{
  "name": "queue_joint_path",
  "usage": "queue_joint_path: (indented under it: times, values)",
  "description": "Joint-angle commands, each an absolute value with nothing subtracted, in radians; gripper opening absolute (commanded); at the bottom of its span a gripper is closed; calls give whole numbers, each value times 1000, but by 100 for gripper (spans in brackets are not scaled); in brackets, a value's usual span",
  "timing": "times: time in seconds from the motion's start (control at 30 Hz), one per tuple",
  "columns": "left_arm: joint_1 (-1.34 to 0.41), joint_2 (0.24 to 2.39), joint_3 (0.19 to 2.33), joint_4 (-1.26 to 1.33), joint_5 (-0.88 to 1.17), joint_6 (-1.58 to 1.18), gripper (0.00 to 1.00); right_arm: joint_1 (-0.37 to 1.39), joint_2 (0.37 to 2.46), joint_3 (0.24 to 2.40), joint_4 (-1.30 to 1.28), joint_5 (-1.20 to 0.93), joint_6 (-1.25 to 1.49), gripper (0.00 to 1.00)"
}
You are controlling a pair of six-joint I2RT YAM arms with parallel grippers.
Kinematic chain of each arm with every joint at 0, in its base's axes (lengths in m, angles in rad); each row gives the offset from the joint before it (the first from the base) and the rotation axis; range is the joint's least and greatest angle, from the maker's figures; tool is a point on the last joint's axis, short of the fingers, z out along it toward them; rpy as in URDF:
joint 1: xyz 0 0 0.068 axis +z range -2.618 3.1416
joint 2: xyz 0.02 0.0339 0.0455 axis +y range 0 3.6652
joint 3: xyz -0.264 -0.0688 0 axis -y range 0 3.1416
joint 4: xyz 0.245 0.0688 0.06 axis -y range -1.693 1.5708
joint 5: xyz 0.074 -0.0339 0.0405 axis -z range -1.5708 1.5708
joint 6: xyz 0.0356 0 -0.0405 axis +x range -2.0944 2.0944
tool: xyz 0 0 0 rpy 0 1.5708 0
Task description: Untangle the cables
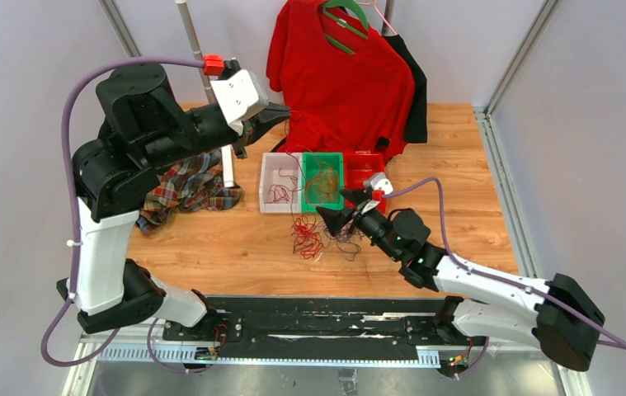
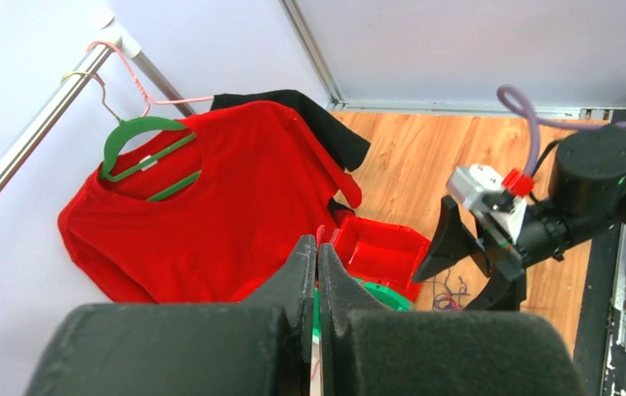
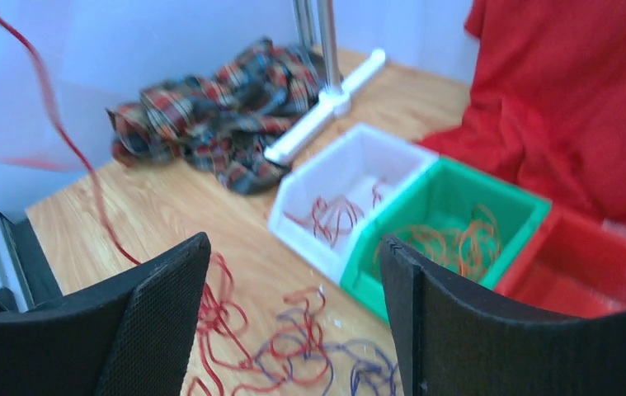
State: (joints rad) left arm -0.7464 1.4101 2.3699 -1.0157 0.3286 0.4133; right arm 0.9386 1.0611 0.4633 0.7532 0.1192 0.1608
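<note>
Loose red and purple cables (image 1: 313, 235) lie tangled on the wooden table in front of three bins. My right gripper (image 1: 341, 208) is well above them, open, with nothing between its fingers; the tangle (image 3: 293, 346) shows below its jaws. One red cable (image 3: 54, 124) rises from the pile, up and out of the right wrist view. My left gripper (image 1: 280, 114) is raised high behind the bins, jaws pressed together (image 2: 317, 243), apparently pinching that thin red cable.
A white bin (image 1: 270, 165) holds red cables, a green bin (image 1: 309, 161) orange ones, and a red bin (image 1: 364, 169) stands to their right. A plaid cloth (image 1: 190, 186) lies by a rack pole (image 1: 198, 58). A red shirt (image 1: 342, 82) hangs behind.
</note>
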Motion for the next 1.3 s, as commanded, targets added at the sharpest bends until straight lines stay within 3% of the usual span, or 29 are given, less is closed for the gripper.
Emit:
queue_joint_path:
  times: [0.0, 0.3, 0.53, 0.7, 1.1, 1.27]
  values:
    - [-741, 1404, 2375, -988, 316, 440, 0, 969, 1030, 595, 617, -6, 54, 75]
    - [-741, 1400, 2408, -987, 304, 463, 0, 985, 1247, 794, 667, -175, 70, 76]
    - [-741, 1398, 2452, -968, 269, 472, 1, 985, 1456, 802, 747, -139, 101, 65]
    - [-741, 1371, 2462, -897, 202, 508, 1, 983, 1563, 704, 831, -84, 122, 53]
    - [-741, 1291, 2398, -521, -2, 720, 0, 983, 1637, 392, 1014, 63, 169, 44]
    - [-742, 1293, 2397, -420, -35, 769, 1, 983, 1624, 302, 1072, 113, 196, 27]
